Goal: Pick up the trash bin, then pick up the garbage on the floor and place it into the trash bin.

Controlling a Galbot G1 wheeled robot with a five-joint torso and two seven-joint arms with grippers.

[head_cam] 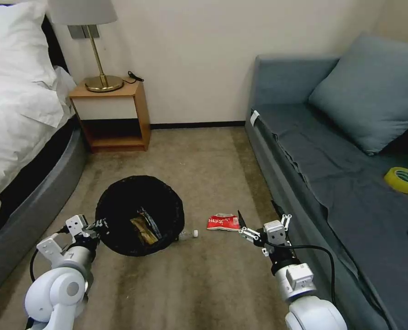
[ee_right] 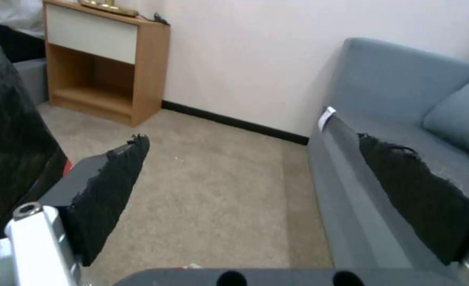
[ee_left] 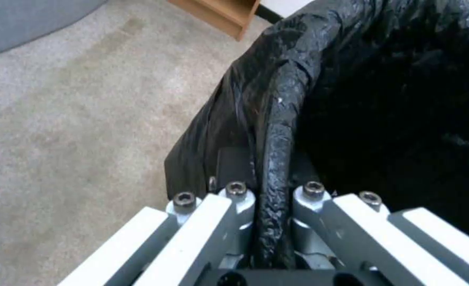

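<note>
The left gripper (head_cam: pixel 95 225) is clamped on the near-left rim of the trash bin (head_cam: pixel 139 214), which holds wrappers. The right gripper (head_cam: pixel 254 219), fingers spread wide, hovers just right of the red-and-white packet (head_cam: pixel 222 222) on the carpet (head_cam: pixel 199 174); a small bottle (head_cam: pixel 188 234) lies beside the bin.

Head view high over carpet (head_cam: pixel 213 284); wrist views low, close; nightstand (head_cam: pixel 114 114) perhaps shared.

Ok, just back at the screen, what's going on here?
The left gripper is shut on the rim of the trash bin, which already holds a yellow-brown wrapper. The right gripper is open beside the red-and-white packet on the carpet. A small bottle lies on the floor against the bin.
</note>
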